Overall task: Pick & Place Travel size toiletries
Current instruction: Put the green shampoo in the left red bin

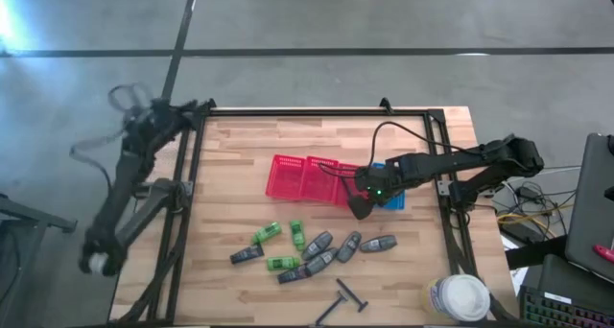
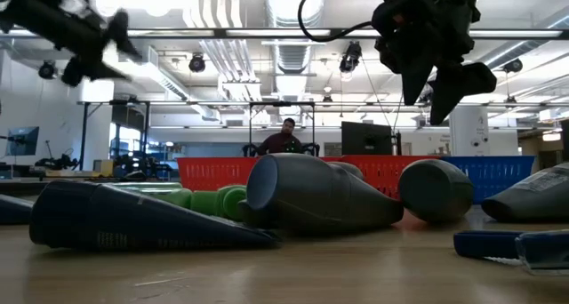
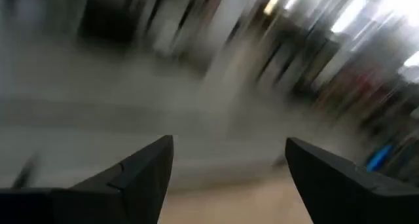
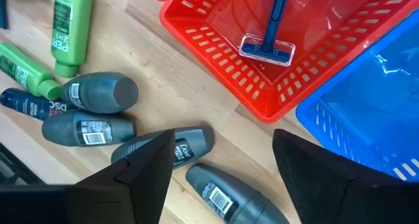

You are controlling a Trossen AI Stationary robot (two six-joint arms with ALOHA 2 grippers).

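The toiletries lie loose on the wooden table's near half: green bottles (image 1: pixel 267 234), dark grey tubes (image 1: pixel 348 246) and two dark blue T-shaped razors (image 1: pixel 343 294). One razor with a blue handle (image 4: pixel 268 46) lies in the red mesh basket (image 1: pixel 307 177). My right gripper (image 1: pixel 358 209) hangs open and empty above the table, over the gap between the red basket's right end and the grey tubes (image 4: pixel 98 93); it also shows in the right wrist view (image 4: pixel 222 171) and the low view (image 2: pixel 436 95). My left gripper (image 3: pixel 229 178) is open and empty, with its arm (image 1: pixel 125 194) off the table's left edge.
A blue mesh basket (image 4: pixel 366 99) stands right of the red one, partly under my right arm. A large white round-lidded container (image 1: pixel 460 297) stands at the near right corner. A black frame (image 1: pixel 317 112) runs round the table. A person (image 2: pixel 284 137) sits far behind.
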